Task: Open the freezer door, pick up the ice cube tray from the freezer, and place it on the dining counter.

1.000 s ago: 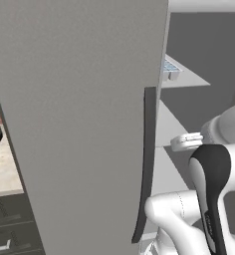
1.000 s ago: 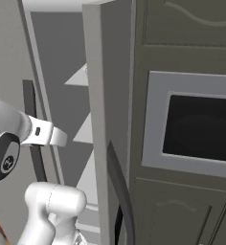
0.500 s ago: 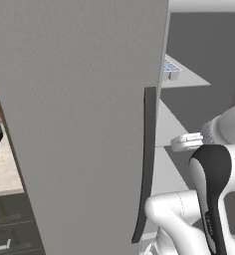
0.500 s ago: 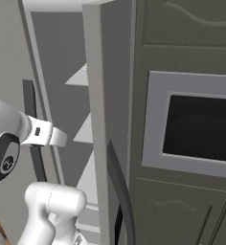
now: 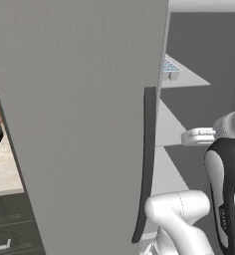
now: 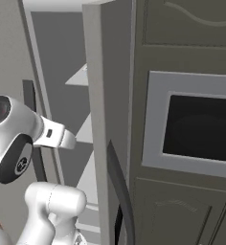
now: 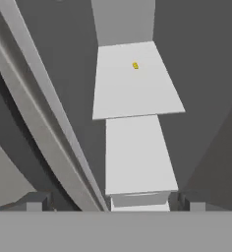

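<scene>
Left base view: fridge door stands closed, blocking part of the open freezer; its dark bar handle runs down the edge. Ice cube tray sits on an upper shelf, half cut off by the door. Beige worktop peeks out far left. Right base view: built-in oven window at right. Hand view: tool tips apart, empty, pointing at bare shelves; a small yellow speck on the far one, unidentifiable.
</scene>
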